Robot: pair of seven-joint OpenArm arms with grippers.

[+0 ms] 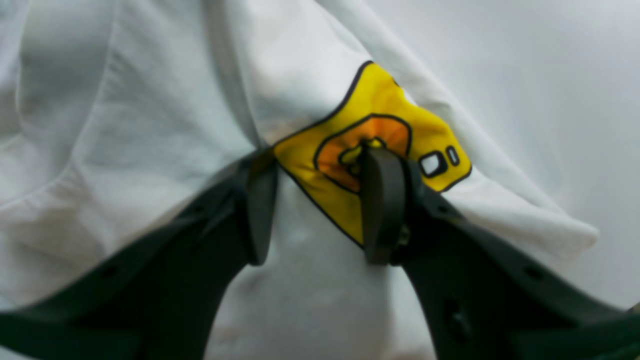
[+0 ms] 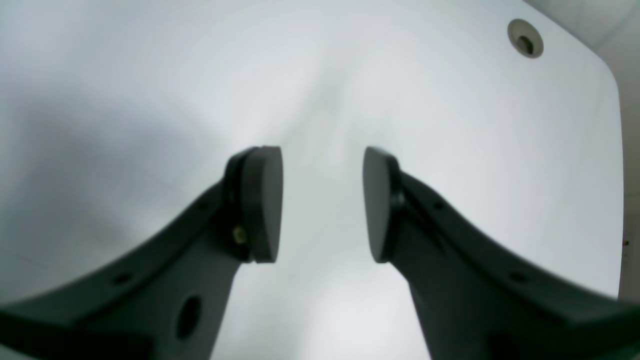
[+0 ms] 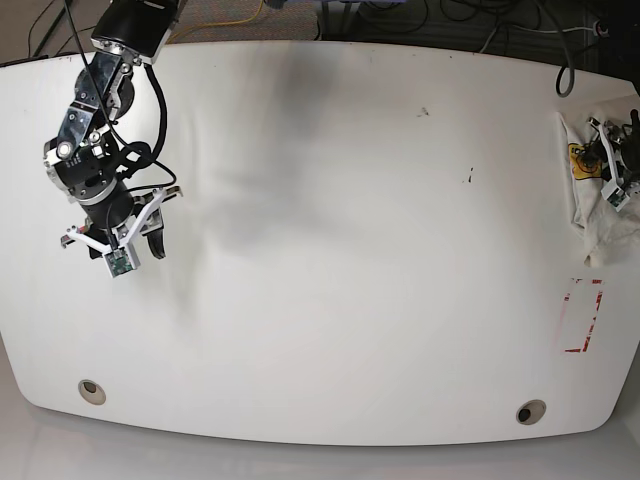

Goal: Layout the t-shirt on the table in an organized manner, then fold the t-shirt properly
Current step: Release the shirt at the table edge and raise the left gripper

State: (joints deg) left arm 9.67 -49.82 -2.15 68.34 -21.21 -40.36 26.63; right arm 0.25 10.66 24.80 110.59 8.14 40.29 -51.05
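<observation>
The white t-shirt [image 3: 598, 215] lies bunched in a heap at the right edge of the table [image 3: 350, 250]. In the left wrist view its creased cloth [image 1: 150, 125] fills the frame, with a yellow-orange badge [image 1: 385, 100] showing on a fold. My left gripper [image 1: 320, 200] is above this heap, jaws apart, with a bulge of cloth and the badge's edge showing between the fingers. In the base view this gripper [image 3: 608, 165] sits over the heap. Far off on the left, my right gripper [image 2: 322, 200] hangs open over bare table [image 2: 450, 125], nothing between its pads [image 3: 148, 240].
A red tape rectangle [image 3: 582, 318] is marked on the table just in front of the shirt heap. Two round grey grommet holes [image 3: 91, 391] [image 3: 530, 411] sit near the front edge; one grommet [image 2: 525, 39] shows by a rounded corner. Cables lie beyond the back edge.
</observation>
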